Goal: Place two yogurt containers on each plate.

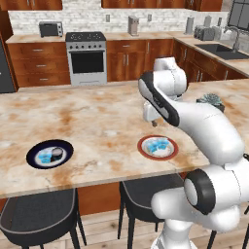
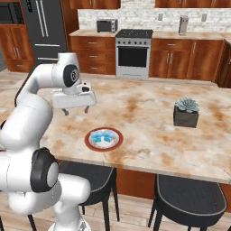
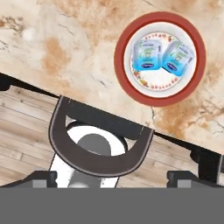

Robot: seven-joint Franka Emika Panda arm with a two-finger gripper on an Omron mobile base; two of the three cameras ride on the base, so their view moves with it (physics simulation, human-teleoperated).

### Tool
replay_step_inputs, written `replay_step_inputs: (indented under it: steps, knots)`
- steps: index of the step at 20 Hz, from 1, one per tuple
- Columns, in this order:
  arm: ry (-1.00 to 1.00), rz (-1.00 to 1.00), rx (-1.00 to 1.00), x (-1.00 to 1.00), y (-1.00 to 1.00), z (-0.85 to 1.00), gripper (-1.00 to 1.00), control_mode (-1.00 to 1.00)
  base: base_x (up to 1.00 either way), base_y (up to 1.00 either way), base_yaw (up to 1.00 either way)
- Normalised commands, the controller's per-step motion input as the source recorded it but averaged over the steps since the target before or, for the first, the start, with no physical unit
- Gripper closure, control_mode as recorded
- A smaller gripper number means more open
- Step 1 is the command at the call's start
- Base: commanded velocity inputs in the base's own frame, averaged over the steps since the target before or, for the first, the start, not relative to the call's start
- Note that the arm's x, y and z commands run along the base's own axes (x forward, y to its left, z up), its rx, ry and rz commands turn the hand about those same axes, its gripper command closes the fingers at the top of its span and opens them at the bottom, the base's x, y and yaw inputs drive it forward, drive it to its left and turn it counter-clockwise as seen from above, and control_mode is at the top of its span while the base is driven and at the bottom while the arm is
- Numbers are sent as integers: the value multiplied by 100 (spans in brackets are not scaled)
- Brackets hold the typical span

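Black-rimmed round plate (image 1: 32, 154) with white centre: far left on the marbled tan stone surface (image 1: 97, 121), near its front edge; carries one translucent light-blue yogurt cup (image 1: 46, 156) and one dark navy cup with a pale top (image 1: 58, 153), side by side. Red-rimmed round plate (image 1: 142, 147) with white centre: right of the first and well apart from it, also near the front edge; carries two translucent light-blue yogurt cups (image 3: 148, 55) touching or nearly so, both inside the rim. Two-finger pincer (image 2: 76, 110): hangs above the surface just behind and to one side of the red-rimmed plate, jaws spread fully wide, nothing between them. Grey-green succulent in a dark square pot (image 2: 186, 113): far right, away from both plates. Judgement: each plate appears to hold its pair, so the step in hand looks like clearing away. Advice: lift straight up before swinging, keep the open fingers clear of the red-rimmed plate's edge, and avoid nudging either cup off centre.
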Motion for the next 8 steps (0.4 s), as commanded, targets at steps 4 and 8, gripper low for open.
replay_step_inputs:
  steps: [4,8]
  knots:
    - [-14,0,0,-89,0,39,-100,-100,0,0,0]
    - [-13,0,0,-83,0,32,-100,-100,0,0,0]
